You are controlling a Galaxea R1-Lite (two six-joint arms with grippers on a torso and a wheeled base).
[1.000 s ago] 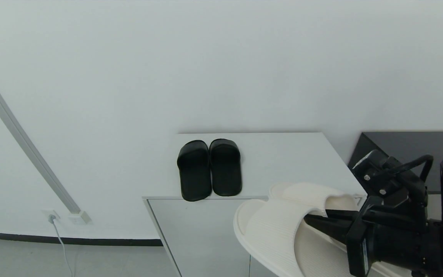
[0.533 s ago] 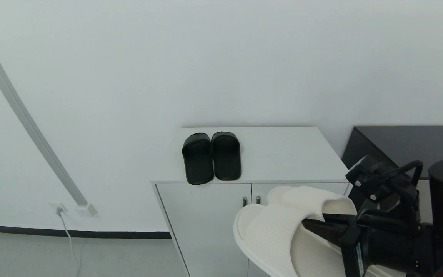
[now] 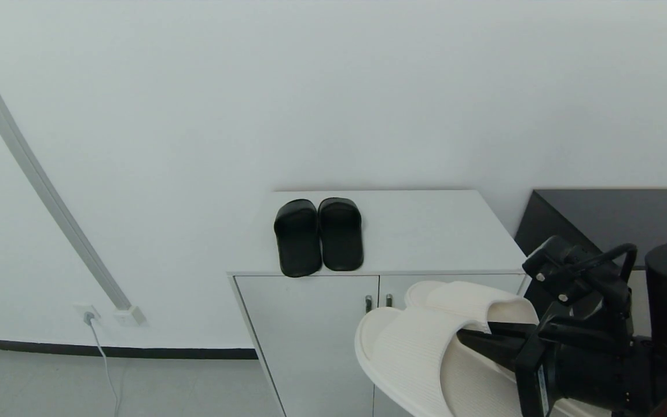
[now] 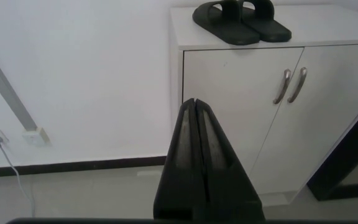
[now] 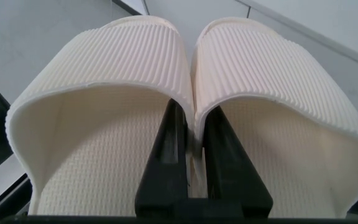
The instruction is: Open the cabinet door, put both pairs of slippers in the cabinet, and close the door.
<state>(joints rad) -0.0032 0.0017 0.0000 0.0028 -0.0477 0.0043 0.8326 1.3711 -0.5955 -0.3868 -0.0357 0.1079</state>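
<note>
Far left on the wall, a grey cable channel [image 3: 38,174] slants down to a socket [image 3: 85,315] with a plugged-in cord. My left pincer [image 4: 195,107] hangs in front of the white cabinet [image 4: 229,93], and its two black tapering fingers are pressed together with nothing between them.

From above, the black slippers [image 3: 318,236] lie side by side, touching, at the front edge of the cabinet top [image 3: 426,231]. They look smooth and rubbery, with broad rounded straps. From my left wrist the black pair [image 4: 241,20] slightly overhangs that edge. Both doors are flat, matte and closed, and the two curved metal handles [image 4: 291,85] stand close together at the seam. From the head they are short stubs [image 3: 377,302].

My right pincer [image 3: 475,339] holds the white slippers [image 3: 420,353] in front of the right-hand door. My right wrist shows how: the fingers [image 5: 174,149] pinch the pair's inner edges [image 5: 135,68] together under ribbed cream straps, above waffle-textured insoles. A small label on that wrist is too small to read. A dark table [image 3: 617,214] stands right of the cabinet.
</note>
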